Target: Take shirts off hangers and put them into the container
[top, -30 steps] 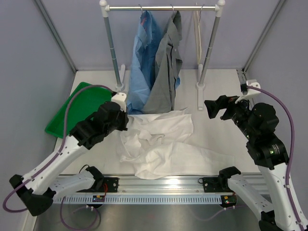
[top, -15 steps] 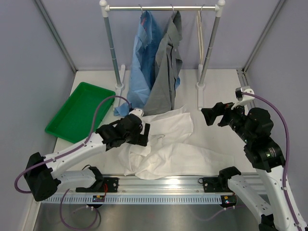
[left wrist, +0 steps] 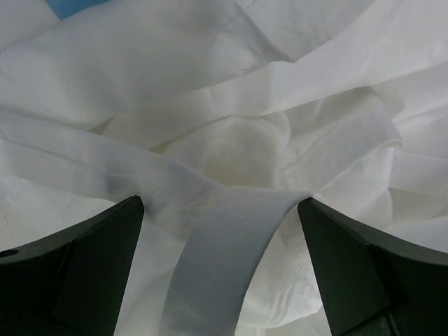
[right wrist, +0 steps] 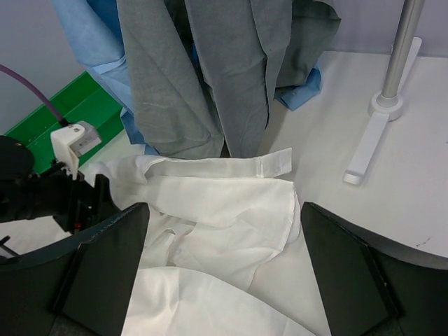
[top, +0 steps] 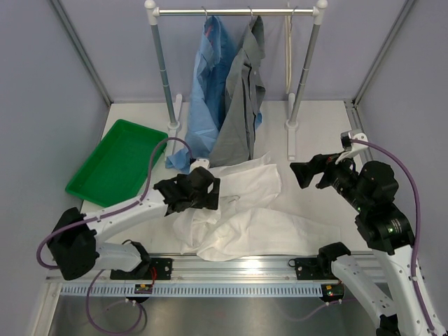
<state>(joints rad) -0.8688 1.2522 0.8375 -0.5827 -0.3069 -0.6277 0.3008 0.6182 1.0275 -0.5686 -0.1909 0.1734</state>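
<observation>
Left gripper [top: 212, 192]: jaws spread wide and gripping nothing; it sits low over the white cloth.
Between its fingers [left wrist: 77, 266]: a flat strip of the white shirt [top: 245, 210] runs through the gap, with rumpled folds just ahead of it.
Right gripper [top: 310, 173]: jaws as wide apart, empty, held above the table [top: 315, 133] and clear of any cloth.
White shirt: crumpled on the table, under the left gripper and spreading away toward the right gripper, which stays just off its far edge; off its hanger, outside the tray.
Green tray [top: 112, 168]: behind the left gripper on its outer side, near but apart; nothing in it.
Grey shirt [top: 241, 105]: hangs beyond both grippers, closer to the left one; its hem reaches the table just past the white shirt.
Blue shirt [top: 210, 91]: hangs beside the grey one, on the tray side; its hem also touches the table.
Bare hanger [top: 288, 56]: hooked on the rail [top: 234, 11], beyond the right gripper, next to the right post.
Hangers under the two hung shirts: only their hooks show on the rail.
</observation>
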